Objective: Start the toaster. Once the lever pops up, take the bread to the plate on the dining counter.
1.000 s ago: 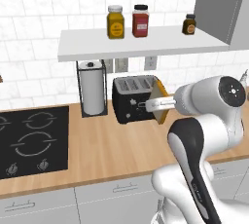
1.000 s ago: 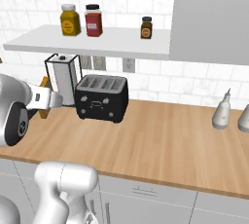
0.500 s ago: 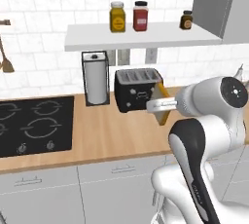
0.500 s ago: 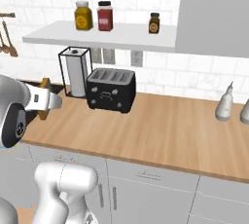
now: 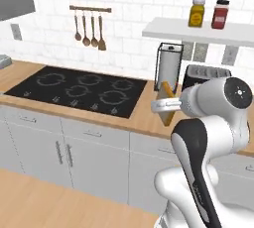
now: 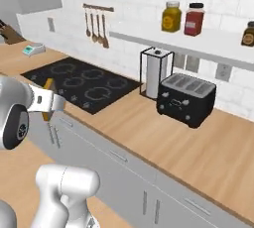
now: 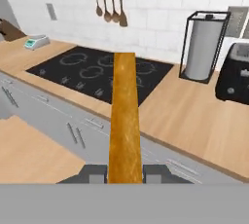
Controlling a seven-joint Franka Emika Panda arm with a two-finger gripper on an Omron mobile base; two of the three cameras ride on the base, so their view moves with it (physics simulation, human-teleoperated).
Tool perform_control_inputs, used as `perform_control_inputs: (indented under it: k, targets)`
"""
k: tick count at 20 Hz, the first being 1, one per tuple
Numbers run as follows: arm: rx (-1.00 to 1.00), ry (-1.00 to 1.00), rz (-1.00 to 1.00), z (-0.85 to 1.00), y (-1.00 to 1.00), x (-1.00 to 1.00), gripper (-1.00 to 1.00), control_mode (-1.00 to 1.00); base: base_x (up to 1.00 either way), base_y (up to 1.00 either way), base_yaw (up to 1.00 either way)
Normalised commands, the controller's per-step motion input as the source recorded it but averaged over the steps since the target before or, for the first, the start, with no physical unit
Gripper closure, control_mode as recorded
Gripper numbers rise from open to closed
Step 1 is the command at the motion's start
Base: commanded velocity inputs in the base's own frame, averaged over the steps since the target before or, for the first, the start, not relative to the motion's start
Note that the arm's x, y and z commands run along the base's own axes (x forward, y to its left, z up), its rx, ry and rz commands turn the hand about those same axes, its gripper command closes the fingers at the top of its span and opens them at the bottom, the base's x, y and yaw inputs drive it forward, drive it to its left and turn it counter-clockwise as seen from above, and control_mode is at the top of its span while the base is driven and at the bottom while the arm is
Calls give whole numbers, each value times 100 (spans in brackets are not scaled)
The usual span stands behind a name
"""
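My gripper (image 7: 124, 172) is shut on the bread (image 7: 124, 116), a thin tan slice with an orange-brown crust, seen edge-on and upright between the fingertips. From the base, the bread (image 5: 166, 102) hangs in the gripper (image 5: 162, 106) over the worktop's front edge, to the right of the hob. In the right base view the bread (image 6: 47, 85) and gripper (image 6: 53, 102) are in front of the lower cabinets. The black toaster (image 6: 186, 98) stands on the worktop beside the paper towel holder, behind and to the right of the hand; its slots look empty. The plate and dining counter are out of view.
A black hob (image 5: 79, 89) is set into the wood worktop. The paper towel holder (image 5: 169, 65) stands left of the toaster (image 5: 206, 75). Wooden utensils (image 5: 89, 28) hang on the tiled wall. Jars (image 6: 181, 18) sit on a shelf. A small scale (image 7: 36, 42) lies far left.
The whole picture has shifted: the camera has swung left, so the toaster now sits far right and the hob has come into view. The bread stays gripped.
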Motion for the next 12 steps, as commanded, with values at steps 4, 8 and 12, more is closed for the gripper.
perform_control_inputs:
  k: [4,8,12]
  targets:
    - [0,0,0,0,0,0,100,100,-16,0,100]
    - [0,0,0,0,0,0,100,100,-12,0,100]
    - [0,0,0,0,0,0,100,100,0,0,100]
